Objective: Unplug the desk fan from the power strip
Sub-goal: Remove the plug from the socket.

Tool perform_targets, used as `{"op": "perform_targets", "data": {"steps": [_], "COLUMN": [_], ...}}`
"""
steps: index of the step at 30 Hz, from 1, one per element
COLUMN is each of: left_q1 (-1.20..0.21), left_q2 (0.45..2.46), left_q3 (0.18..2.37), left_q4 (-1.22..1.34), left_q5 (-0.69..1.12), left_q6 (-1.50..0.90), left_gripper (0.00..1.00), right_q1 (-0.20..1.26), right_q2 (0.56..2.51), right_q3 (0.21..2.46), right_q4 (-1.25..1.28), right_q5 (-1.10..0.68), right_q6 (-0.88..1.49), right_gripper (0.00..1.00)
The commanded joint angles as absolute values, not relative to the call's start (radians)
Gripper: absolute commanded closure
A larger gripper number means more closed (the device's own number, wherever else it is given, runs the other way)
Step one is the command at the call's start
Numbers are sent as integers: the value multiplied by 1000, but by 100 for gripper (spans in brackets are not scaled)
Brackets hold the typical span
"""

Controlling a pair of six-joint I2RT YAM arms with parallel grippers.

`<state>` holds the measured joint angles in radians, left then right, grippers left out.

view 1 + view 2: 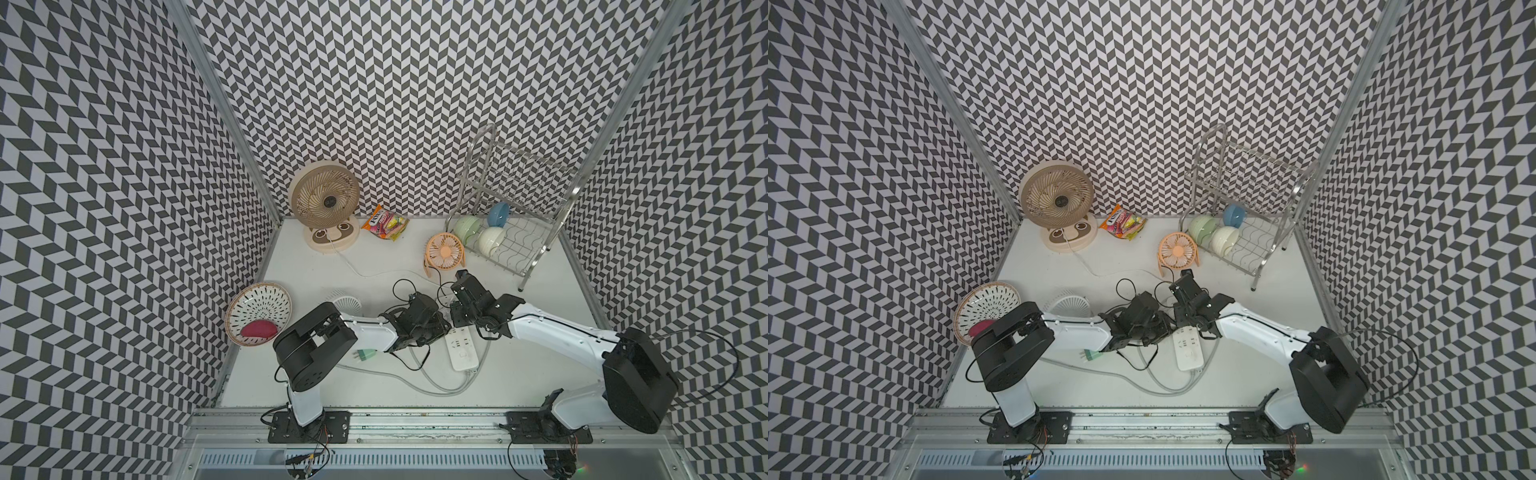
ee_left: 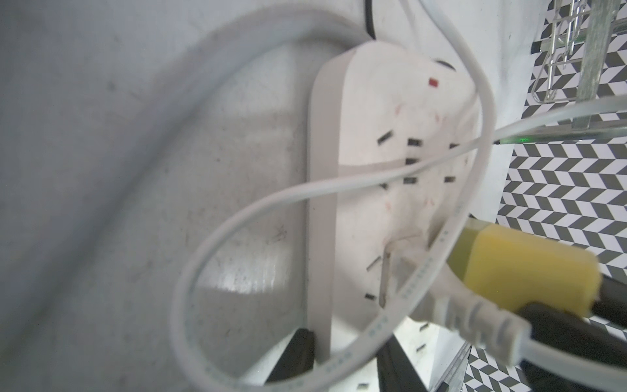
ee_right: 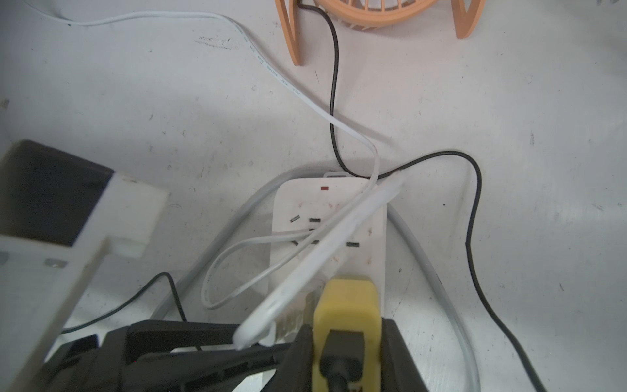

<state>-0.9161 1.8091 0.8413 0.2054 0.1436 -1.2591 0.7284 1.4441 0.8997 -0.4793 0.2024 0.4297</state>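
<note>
Both top views: my left end effector (image 1: 438,330) and right end effector (image 1: 455,319) meet nose to nose over the far end of the long flat white power strip (image 1: 463,353) (image 1: 1190,355). It lies on the white surface (image 1: 540,282) directly beneath them. Its thick pale grey cable (image 1: 440,388) loops off in front of them. The jaws are hidden from up here.

Left wrist: my left end effector (image 2: 346,363) is pressed together on the strip's long side edge, and the strip (image 2: 373,112) runs straight ahead of it. Near it, black fingers (image 2: 556,325) carry a yellow block-shaped plug (image 2: 515,271). Just beside that is a white moulded plug (image 2: 451,305) with one metal prong showing; I cannot tell if it is seated.

Right wrist: my right end effector (image 3: 344,339) is pinching the yellow plug (image 3: 346,305), with a black lead (image 3: 339,370) leaving its back. The strip (image 3: 339,203) is dead ahead, and a small orange plastic fan (image 3: 373,13) stands beyond it.
</note>
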Motion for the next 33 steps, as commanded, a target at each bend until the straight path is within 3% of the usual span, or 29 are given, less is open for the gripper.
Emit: {"op": "perform_targets", "data": {"steps": [1,4,10,14,17,21,33], "left_q1": [-917,-917,-922,-922,-929,-931,-932], "left_q2": [1900,1915,1922,1942,1943,1945,1786], "left_q3": [793,808,802,821,827,840,853], "left_q4": [14,5,7,3,2,1,-2], "left_q5": [84,83,91,100,100,99,68], "left_q6": [-1260,-1247,-1258,-1253,-1253,-1233,-1131], "left_gripper": [65,65,65,65,65,64,51], "right_q1": [790,818,753,758,748,655,405], "right_q2": [1400,1384,1341,1364,1349,1326,1344], "right_q3": [987,981,970,981,986,997,1101], "right_q4": [-342,-311,-353,-320,-333,-372,-314], "right_q5": [75,36,214,26,103,208,205], "right_q6": [425,418,429,370,416,424,369], "right_gripper": [80,80,78,78,78,77,76]}}
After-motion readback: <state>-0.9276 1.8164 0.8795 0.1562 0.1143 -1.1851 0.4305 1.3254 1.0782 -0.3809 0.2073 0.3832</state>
